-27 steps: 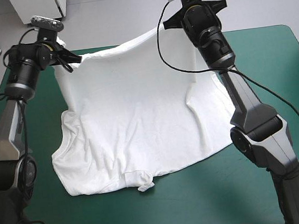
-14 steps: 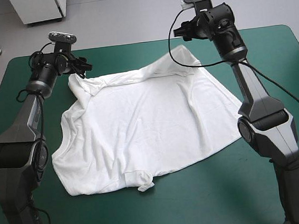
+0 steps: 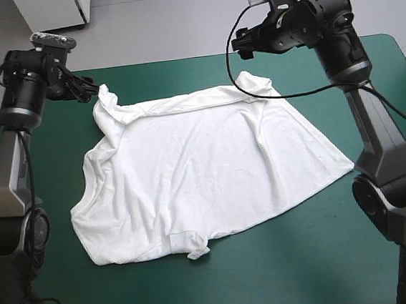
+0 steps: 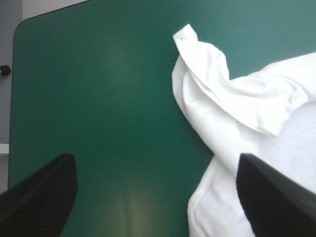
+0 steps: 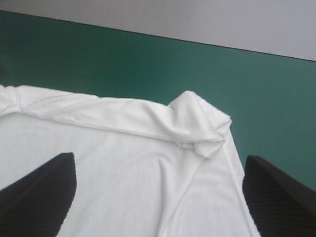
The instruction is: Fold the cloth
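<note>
My left jaws and right jaws both stand wide apart and empty, raised near the far corners of the T-shirt [image 3: 191, 175]. It lies spread on the teal-green tabletop [image 3: 272, 274] (far edge rumpled, both corners bunched). I judge the spreading done; the first fold needs fresh grips.

The left arm [image 3: 10, 178] rises steeply from the near left side. Its wrist is bent inward, so the left gripper [image 3: 82, 88] points across toward the other arm. In the left wrist view its black fingers [image 4: 44, 192] stand wide apart, bases toward the corners.

The right arm [image 3: 378, 135] rises from the near right, its upper link close to upright. The right gripper [image 3: 240, 44] is held high and points inward, with its fingers [image 5: 42, 192] also spread wide.
</note>
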You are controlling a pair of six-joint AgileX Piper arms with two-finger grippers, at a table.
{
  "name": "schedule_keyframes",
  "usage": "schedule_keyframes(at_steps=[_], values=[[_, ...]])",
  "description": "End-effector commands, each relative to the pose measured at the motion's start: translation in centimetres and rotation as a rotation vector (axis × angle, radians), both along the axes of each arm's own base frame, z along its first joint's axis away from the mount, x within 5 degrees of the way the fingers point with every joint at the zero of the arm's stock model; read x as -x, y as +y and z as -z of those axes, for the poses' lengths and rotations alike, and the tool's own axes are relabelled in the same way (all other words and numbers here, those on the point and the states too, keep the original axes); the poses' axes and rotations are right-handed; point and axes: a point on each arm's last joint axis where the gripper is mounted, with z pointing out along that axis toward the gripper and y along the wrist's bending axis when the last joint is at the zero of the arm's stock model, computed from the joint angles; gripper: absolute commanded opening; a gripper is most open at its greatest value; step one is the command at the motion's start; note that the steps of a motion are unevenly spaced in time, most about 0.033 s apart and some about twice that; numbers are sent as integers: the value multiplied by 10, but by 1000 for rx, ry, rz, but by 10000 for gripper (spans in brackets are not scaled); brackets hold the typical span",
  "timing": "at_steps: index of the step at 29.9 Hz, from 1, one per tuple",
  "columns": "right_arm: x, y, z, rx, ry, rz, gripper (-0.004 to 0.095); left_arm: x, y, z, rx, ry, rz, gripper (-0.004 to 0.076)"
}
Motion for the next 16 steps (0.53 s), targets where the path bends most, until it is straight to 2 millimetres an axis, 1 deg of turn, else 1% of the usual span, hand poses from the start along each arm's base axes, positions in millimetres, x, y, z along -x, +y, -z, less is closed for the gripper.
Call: schedule_keyframes(at_steps=[1,4,6,8,11,14,16], values=[[55,-2,-38,-22,-72,-53,834,40,15,-62,36,-162,-27,636],[85,6,-30,6,-12,-105,834,56,23,-74,106,-163,-5,636],[104,10,-19,26,37,-143,834,62,22,-75,153,-134,53,636],[121,15,-9,50,75,-177,833,63,21,-74,178,-125,87,636],[138,21,5,100,111,-216,833,56,20,-68,186,-110,94,633],[151,30,14,124,136,-261,833,44,17,-52,219,-51,116,594],[160,37,19,136,148,-300,832,32,15,-38,247,-15,121,559]])
